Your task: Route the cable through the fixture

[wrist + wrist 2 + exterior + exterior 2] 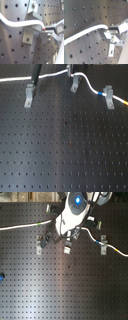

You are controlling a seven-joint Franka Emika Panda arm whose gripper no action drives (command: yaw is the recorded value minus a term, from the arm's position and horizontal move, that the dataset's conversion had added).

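Perforated black desk [65, 159] sitting nearest, matte metal with hole grid.
Pincer [46, 30] clamping the smooth white cable [22, 23], which is running past grey angled clips [30, 95] toward the first exterior view's right.

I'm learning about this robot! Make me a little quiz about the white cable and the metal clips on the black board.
1. True or false: in the first exterior view, the cable lies at the right clip.
2. How many metal clips show in the first exterior view? A) one B) three C) five
3. Fill in: in the first wrist view, the gripper has its jaws closed on the ____.

Key: 1 true. 2 B: the left clip, the middle clip and the right one. 3 cable.
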